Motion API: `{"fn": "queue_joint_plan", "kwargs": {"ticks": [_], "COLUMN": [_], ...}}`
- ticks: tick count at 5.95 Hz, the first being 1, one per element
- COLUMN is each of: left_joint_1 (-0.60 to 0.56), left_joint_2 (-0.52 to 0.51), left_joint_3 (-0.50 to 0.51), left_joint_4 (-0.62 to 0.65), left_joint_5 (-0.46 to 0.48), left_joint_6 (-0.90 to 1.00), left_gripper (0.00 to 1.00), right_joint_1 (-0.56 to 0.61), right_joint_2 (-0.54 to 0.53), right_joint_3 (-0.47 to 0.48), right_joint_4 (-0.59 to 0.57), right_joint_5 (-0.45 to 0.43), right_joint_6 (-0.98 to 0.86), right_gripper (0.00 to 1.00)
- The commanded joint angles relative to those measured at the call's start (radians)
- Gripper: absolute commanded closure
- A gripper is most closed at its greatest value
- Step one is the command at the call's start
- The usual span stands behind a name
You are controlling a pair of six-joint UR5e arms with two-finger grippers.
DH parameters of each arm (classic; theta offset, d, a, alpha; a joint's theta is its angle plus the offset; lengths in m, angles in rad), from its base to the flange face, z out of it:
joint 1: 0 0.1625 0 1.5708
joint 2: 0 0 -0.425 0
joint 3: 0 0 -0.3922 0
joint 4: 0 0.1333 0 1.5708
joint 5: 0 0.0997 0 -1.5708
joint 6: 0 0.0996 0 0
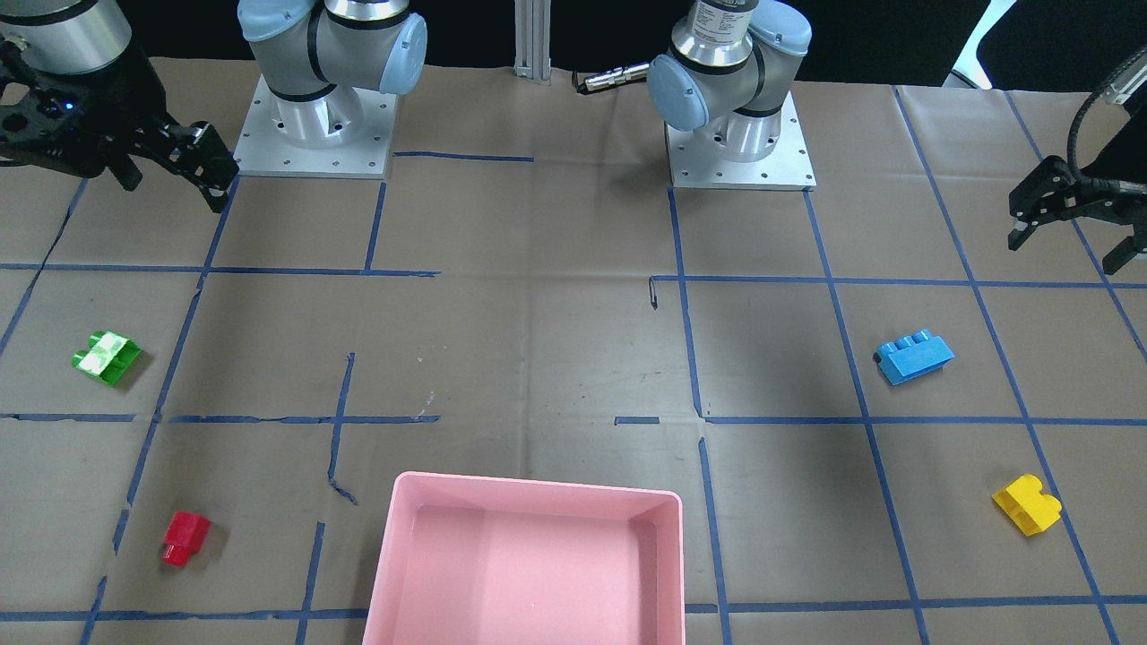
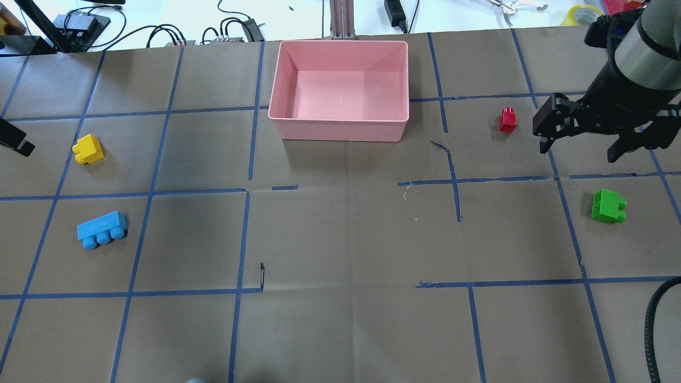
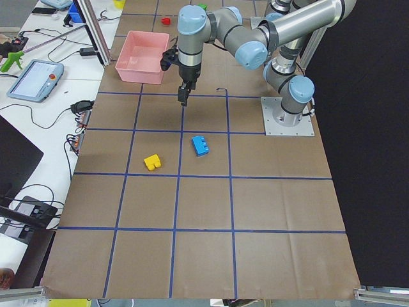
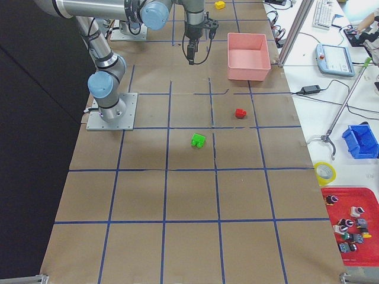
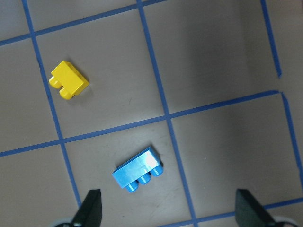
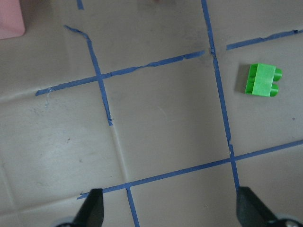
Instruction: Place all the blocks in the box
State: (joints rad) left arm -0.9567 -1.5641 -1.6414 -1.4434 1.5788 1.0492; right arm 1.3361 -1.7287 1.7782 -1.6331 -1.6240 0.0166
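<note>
The pink box (image 2: pixel 338 118) stands at the far middle of the table and holds nothing. The blue block (image 2: pixel 101 230) and the yellow block (image 2: pixel 88 149) lie on my left side. The green block (image 2: pixel 608 206) and the red block (image 2: pixel 508 119) lie on my right side. My left gripper (image 1: pixel 1064 254) is open and empty, hovering above the table; its wrist view shows the blue block (image 5: pixel 138 169) between the fingers (image 5: pixel 90 208) and the yellow block (image 5: pixel 69 80) farther off. My right gripper (image 2: pixel 577 153) is open and empty, hovering between the red and green blocks; the green block (image 6: pixel 263 80) shows in its wrist view.
Brown paper with a blue tape grid covers the table (image 2: pixel 346 239). The two arm bases (image 1: pixel 318 125) (image 1: pixel 739 134) stand at the robot's edge. Cables and tools (image 2: pixel 229 29) lie beyond the far edge behind the box.
</note>
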Motion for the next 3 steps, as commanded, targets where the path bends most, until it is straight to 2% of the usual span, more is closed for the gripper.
{"fn": "queue_joint_plan", "kwargs": {"ticks": [1,2,3], "left_joint_1": [0.047,0.046,0.044], "left_joint_2": [0.025,0.042,0.036], "left_joint_3": [-0.052,-0.087,-0.110], "left_joint_4": [-0.017,-0.063,-0.065], "left_joint_5": [0.029,0.039,0.040], "left_joint_6": [0.342,0.488,0.688], "left_gripper": [0.00,0.00,0.00], "right_joint_1": [-0.154,-0.200,-0.204], "right_joint_2": [0.009,0.035,0.110], "right_joint_3": [0.067,0.101,0.113], "right_joint_4": [-0.134,-0.204,-0.346], "right_joint_5": [0.007,0.009,0.000], "right_joint_6": [-0.331,-0.406,-0.434], "right_gripper": [0.01,0.00,0.00]}}
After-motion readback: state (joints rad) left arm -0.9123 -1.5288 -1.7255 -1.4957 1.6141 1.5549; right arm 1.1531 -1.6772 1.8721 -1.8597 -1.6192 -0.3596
